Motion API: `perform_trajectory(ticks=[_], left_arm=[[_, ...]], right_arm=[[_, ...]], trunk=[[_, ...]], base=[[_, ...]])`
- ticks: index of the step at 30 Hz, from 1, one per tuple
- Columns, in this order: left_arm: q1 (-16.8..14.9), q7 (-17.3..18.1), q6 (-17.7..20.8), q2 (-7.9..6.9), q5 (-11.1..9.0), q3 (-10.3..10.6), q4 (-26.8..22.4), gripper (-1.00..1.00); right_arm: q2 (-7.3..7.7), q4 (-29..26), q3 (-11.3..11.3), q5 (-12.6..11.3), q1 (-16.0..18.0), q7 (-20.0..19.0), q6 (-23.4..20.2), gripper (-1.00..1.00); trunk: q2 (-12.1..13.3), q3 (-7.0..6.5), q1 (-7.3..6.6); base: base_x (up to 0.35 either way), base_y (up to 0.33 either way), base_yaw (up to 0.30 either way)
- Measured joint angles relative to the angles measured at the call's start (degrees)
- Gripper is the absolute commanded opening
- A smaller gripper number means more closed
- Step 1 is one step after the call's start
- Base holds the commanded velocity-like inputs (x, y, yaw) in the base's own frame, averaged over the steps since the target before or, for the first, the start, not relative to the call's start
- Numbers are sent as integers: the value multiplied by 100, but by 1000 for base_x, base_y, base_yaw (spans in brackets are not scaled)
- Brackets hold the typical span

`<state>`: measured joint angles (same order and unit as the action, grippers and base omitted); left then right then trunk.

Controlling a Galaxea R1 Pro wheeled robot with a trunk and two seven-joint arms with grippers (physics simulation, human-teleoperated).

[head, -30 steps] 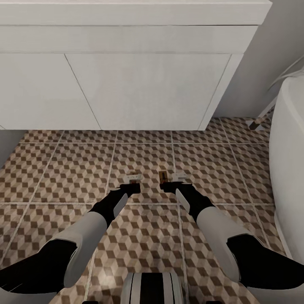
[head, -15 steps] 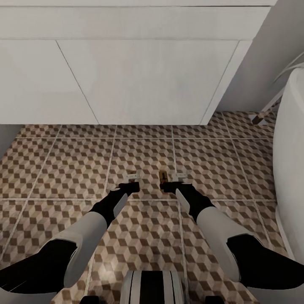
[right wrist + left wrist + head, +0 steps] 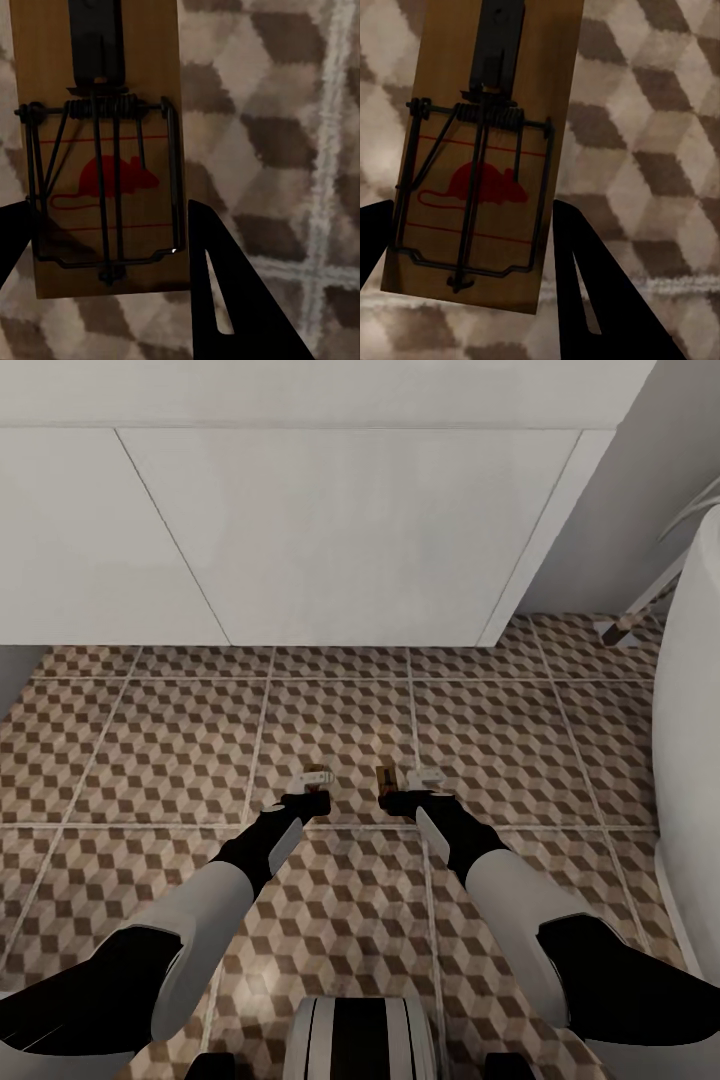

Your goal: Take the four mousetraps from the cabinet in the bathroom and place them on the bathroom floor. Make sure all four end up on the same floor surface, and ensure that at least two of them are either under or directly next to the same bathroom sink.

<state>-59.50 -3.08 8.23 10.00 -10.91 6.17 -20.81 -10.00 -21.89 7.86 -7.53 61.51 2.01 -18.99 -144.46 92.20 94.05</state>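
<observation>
Two mousetraps show, each a tan board with dark wire and a red mouse mark. My left gripper (image 3: 310,798) (image 3: 472,247) is shut on one mousetrap (image 3: 480,150) (image 3: 318,772), its dark fingers (image 3: 585,285) pressed against both long edges. My right gripper (image 3: 398,798) (image 3: 109,247) is shut on the other mousetrap (image 3: 97,142) (image 3: 385,774) in the same way. Both hang low over the bathroom floor (image 3: 150,750) of cube-patterned tiles, in front of the sink's white two-door unit (image 3: 350,530). The cabinet is in view.
The white bathtub (image 3: 690,710) rises close on the right, with a slanted tap leg (image 3: 625,622) behind it. A grey wall (image 3: 620,500) stands beside the white unit. My base (image 3: 360,1040) sits at the near edge, on open tiles.
The whole picture has shifted: the white unit looms larger and the grout lines sit higher, so the camera moved. Both grippers keep their hold on the traps.
</observation>
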Motion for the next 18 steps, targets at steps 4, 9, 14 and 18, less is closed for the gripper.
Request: perform_trajectory(ticks=[4, 9, 14, 18], left_arm=[[0, 0, 0, 0, 5, 0, 4, -100], [0, 0, 6, 0, 4, 0, 8, -100], [0, 0, 8, 0, 2, -1, 8, -100], [0, 0, 10, 0, 3, 0, 9, -100]], right_arm=[[0, 0, 0, 1, 0, 0, -1, -100], [0, 6, -1, -3, 0, 0, -1, -100], [0, 8, -1, -3, 0, 1, -1, -100], [0, 8, -3, -3, 0, 4, -1, -100]], trunk=[[0, 0, 0], [-5, 94, 11], [-12, 230, 24], [-17, 347, 34]], base=[[0, 0, 0], [0, 0, 0], [0, 0, 0], [0, 0, 0]])
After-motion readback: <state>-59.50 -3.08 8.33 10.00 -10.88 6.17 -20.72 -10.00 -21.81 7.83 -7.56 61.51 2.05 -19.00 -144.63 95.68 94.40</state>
